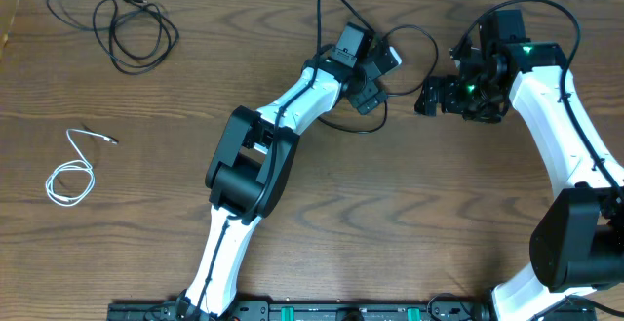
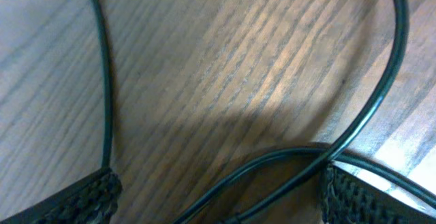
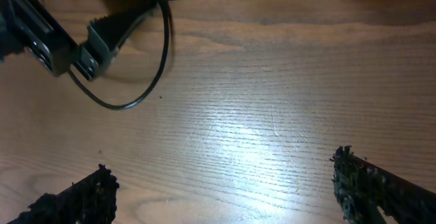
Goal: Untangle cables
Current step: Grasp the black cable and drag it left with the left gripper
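Wood-grain table (image 1: pixel 390 214) is filling every view I am getting. Starting at the tools, the left gripper (image 2: pixel 218 200) is hovering low with its jaws spread wide, pinching nothing. A black cable (image 2: pixel 385 81) is running between its fingers (image 2: pixel 88 197), and two strands are crossing just beside one of them. The right gripper (image 3: pixel 225 190) is likewise standing spread and empty over bare wood, near the left one and facing a loop of that same cable.

Moving outward in the overhead view, this cable is lying in loose loops around the left gripper at the far middle of the table. The second black cable (image 1: pixel 136 30) is sitting coiled at the far left corner, and the white cable (image 1: pixel 70 175) is lying well apart from it on the left side.

I am judging two risks. Closing the left jaws at the crossing could catch both strands and tighten the loop rather than free it. Lifting could also snag the cable on the wrist, or bump the two grippers together, since they are working so close.

I am counting three cables, two black and one white, and two arms.
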Motion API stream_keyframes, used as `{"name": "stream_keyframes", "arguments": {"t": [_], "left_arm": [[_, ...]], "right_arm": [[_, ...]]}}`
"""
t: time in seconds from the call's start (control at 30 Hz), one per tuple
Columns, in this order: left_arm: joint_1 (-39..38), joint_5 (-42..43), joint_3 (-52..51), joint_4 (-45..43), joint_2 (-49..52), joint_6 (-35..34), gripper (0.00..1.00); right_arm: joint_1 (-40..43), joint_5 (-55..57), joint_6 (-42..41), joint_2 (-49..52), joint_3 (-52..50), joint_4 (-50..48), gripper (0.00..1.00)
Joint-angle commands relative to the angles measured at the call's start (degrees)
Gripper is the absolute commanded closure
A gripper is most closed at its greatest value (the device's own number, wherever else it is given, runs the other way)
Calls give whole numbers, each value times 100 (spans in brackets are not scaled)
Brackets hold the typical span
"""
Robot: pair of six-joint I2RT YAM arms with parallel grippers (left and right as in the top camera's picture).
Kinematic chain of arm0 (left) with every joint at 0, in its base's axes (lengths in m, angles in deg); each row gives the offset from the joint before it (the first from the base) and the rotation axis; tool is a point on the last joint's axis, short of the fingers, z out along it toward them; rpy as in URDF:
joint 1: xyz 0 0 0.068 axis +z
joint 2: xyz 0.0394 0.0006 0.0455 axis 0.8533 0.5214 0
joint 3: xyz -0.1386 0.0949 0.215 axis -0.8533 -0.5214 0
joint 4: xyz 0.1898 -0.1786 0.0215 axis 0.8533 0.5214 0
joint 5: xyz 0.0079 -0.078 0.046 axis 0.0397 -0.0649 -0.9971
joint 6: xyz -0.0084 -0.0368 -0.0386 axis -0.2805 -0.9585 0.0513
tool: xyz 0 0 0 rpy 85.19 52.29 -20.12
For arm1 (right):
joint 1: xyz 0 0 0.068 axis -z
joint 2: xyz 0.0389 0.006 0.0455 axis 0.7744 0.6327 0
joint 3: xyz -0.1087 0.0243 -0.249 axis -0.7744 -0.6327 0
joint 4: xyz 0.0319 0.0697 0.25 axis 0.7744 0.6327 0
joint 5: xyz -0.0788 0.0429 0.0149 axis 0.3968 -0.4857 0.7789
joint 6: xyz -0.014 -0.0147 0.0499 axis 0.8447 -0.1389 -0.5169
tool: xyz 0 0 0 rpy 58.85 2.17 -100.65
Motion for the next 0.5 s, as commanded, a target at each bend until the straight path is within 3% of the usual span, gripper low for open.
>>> {"name": "stream_keyframes", "arguments": {"t": [0.0, 0.33, 0.43, 0.47], "left_arm": [[22, -188, 11, 42, 221, 184, 11], [20, -184, -26, 280, 223, 184, 57], [28, -186, -87, 374, 223, 181, 90], [31, -186, -94, 409, 223, 179, 92]], "right_arm": [[-39, -55, 44, -20, -26, 13, 1], [-39, -52, 46, -20, -31, 11, 1], [-39, -52, 46, -20, -31, 9, 1], [-39, -52, 46, -20, -31, 9, 1]]}}
